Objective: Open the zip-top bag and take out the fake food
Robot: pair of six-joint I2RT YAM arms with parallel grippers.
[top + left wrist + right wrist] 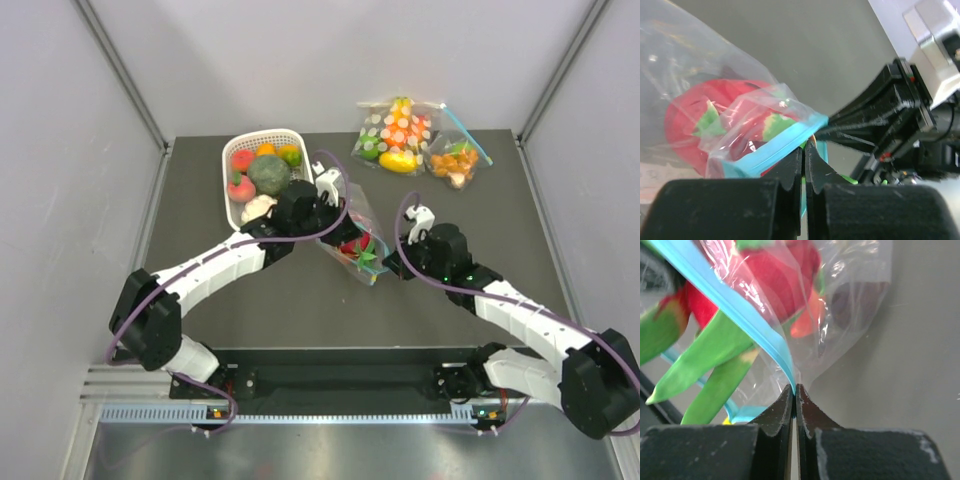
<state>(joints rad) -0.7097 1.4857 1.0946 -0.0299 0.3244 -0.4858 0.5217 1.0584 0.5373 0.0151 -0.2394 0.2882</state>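
The large clear zip-top bag (715,50) is thin, crinkly plastic film, glossy, with white glints along its creases. Its teal-blue zip strip (732,307) is thicker, smooth, half-opaque plastic. Inside, the red and green toy dragon fruit (775,275) looks like smooth moulded plastic with a soft sheen. The left hand (804,150) and the right hand (795,390) have black fingers of matt, finely grainy plastic. The dark grey counter (300,300) is matt and even. Near its far left corner, the white lattice basket (265,133) is smooth plastic.
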